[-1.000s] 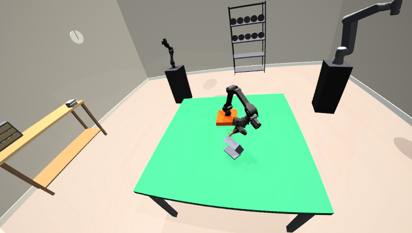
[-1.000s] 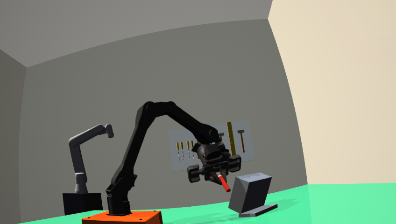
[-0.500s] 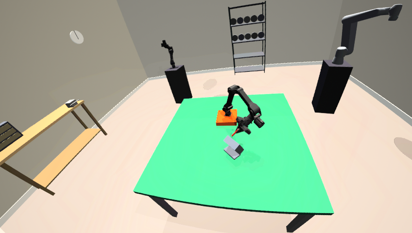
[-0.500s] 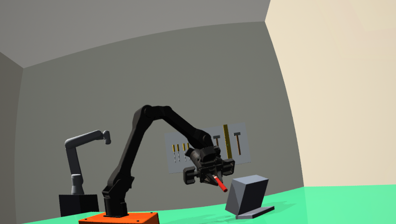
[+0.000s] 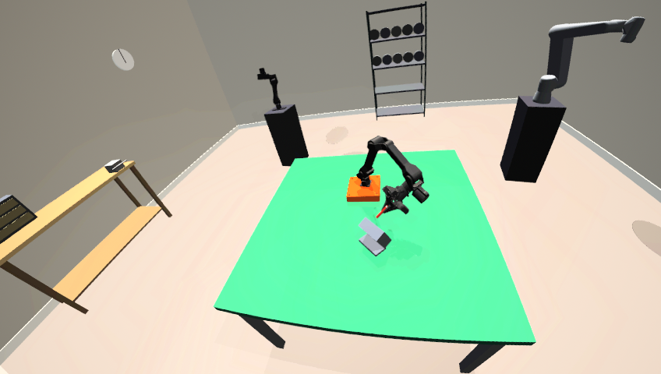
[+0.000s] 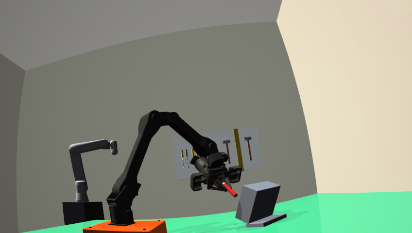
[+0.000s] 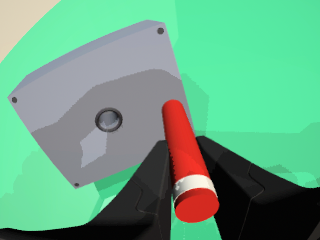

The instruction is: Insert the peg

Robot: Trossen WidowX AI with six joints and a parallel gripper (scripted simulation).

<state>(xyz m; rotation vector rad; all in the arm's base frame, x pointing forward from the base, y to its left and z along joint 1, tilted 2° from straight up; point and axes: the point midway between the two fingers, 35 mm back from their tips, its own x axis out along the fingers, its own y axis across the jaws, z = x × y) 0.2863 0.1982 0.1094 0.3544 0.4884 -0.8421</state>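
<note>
A round red peg (image 5: 379,213) (image 6: 231,190) (image 7: 184,145) with a white band near its top end is held at a tilt in the air. My gripper (image 6: 224,186) (image 7: 182,147) is shut on it, with the banded end towards the wrist camera. The grey sloped panel (image 5: 371,227) (image 6: 248,199) (image 7: 135,90) stands on the table. Its round hole (image 7: 108,120) shows in the wrist view, left of the peg's far end. The peg is outside the hole and appears clear of the panel. The hole is hidden in the top and exterior views.
The green table (image 5: 352,296) bears the panel's flat base (image 5: 372,245) (image 6: 267,221) and my arm's orange base block (image 5: 362,198) (image 6: 156,226). Small dark dots mark corners of the panel face. Other arms on pedestals, a rack and a wooden bench stand away from the table.
</note>
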